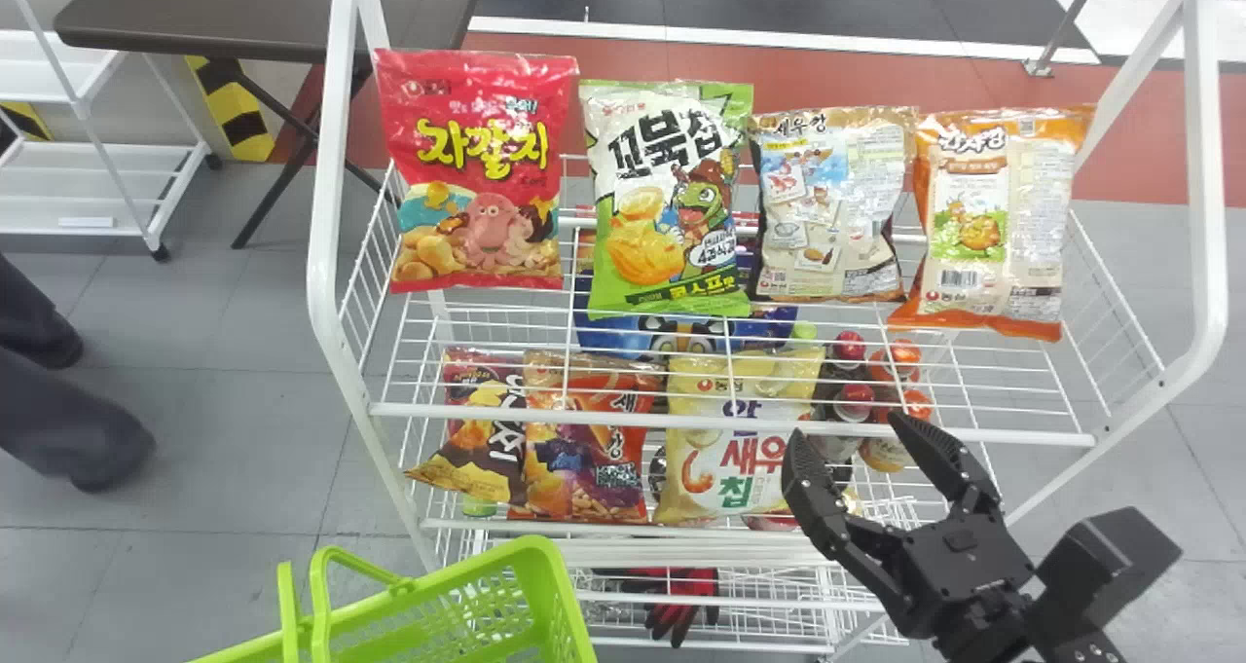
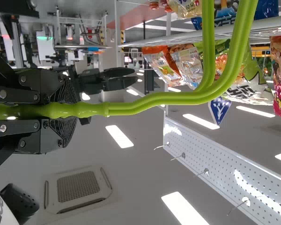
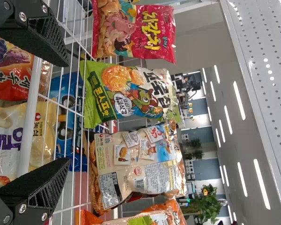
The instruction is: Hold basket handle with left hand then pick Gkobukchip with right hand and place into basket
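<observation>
Where a wire rack stands on grey tiles, left gripper clamps basket handle; right gripper gapes empty.

Matte black throughout, the robot's right gripper has tapering fingers and a boxy housing behind; silver screws and latticed wedges mark its left gripper, dark lettering a white casing.
</observation>
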You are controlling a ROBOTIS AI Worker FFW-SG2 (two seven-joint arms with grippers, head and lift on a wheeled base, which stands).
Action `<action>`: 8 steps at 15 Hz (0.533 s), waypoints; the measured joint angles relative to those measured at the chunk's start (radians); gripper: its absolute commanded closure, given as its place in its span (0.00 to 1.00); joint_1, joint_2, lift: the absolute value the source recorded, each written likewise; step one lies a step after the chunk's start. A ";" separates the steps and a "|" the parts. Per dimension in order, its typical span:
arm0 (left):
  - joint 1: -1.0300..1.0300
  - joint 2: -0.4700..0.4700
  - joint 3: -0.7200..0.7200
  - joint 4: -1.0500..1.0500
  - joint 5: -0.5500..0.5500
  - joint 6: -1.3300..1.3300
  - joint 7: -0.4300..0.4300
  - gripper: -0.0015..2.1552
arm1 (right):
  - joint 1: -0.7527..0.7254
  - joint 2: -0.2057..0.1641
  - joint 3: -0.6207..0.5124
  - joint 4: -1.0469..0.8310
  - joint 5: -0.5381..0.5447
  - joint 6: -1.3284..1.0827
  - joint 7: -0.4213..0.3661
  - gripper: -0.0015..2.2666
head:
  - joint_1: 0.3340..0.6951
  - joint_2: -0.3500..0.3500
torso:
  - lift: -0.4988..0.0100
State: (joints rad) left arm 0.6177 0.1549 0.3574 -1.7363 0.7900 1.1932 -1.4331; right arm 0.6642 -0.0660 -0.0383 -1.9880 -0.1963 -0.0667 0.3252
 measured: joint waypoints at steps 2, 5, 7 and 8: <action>-0.002 0.000 0.000 0.006 0.000 0.000 0.000 1.00 | 0.000 0.000 0.000 0.000 0.000 0.000 0.000 0.04 | 1.00 0.42 | 0.98; -0.006 0.000 0.000 0.008 0.000 0.002 0.002 1.00 | 0.000 0.002 0.000 0.000 0.000 0.000 0.000 0.04 | 1.00 0.42 | 0.98; -0.010 0.001 -0.001 0.010 0.000 0.003 0.002 1.00 | 0.000 0.003 0.000 0.000 0.001 0.000 0.000 0.04 | 1.00 0.42 | 0.98; -0.011 0.001 -0.001 0.010 -0.001 0.003 0.002 1.00 | 0.000 0.004 0.000 0.000 0.002 0.000 0.000 0.04 | 1.00 0.42 | 0.98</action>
State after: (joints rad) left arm 0.6066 0.1564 0.3564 -1.7259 0.7893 1.1958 -1.4311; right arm 0.6642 -0.0621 -0.0383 -1.9880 -0.1948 -0.0670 0.3252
